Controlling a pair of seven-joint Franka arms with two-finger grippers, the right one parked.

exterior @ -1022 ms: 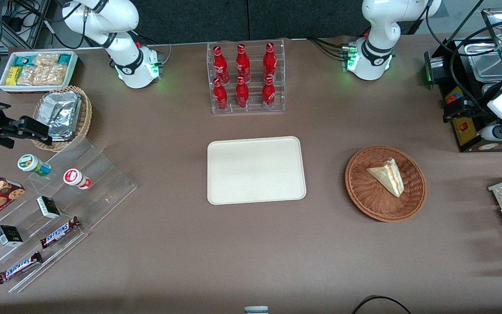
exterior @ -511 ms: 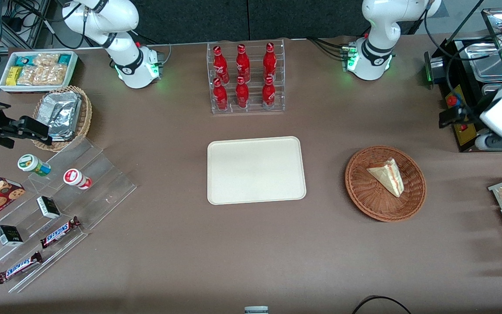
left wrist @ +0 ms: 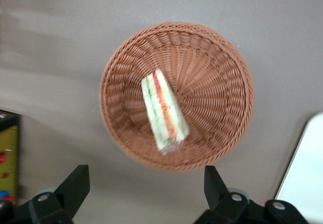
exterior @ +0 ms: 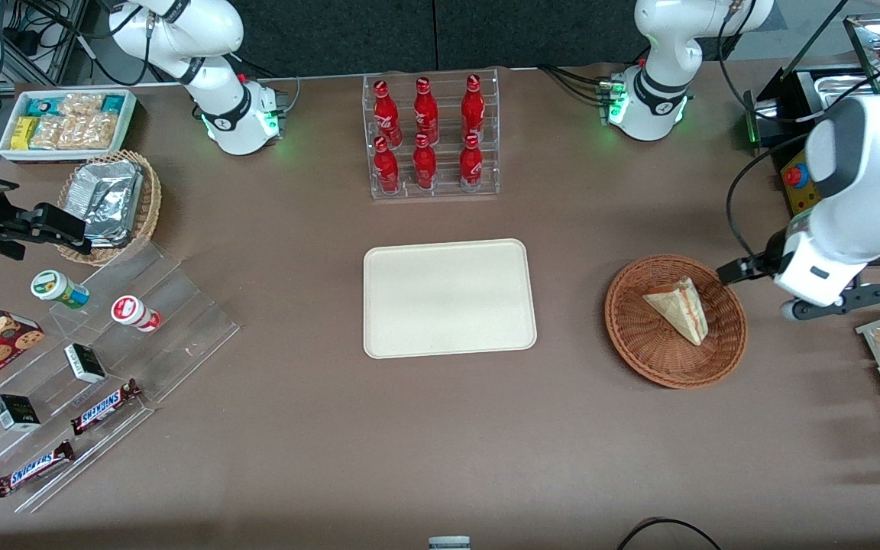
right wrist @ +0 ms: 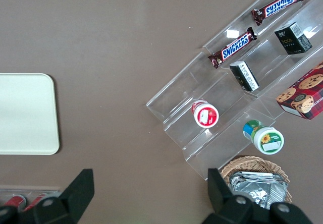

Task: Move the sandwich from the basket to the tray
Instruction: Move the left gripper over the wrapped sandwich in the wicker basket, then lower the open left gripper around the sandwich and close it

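Left arm has been swung in from the working arm's end of the table, away from the equipment there and nearer the front camera. Gripper (left wrist: 146,196) is now held above the table just beside the basket (exterior: 631,336), fingers (left wrist: 75,183) spread wide. Basket (left wrist: 222,82) and sandwich (left wrist: 164,110) have been brought into the wrist view, just ahead of the fingertips.

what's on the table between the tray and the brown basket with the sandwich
Nothing: the front view shows only bare brown tablecloth between the tray and the basket. The end effector, open, hovers above the basket's working-arm-side rim.
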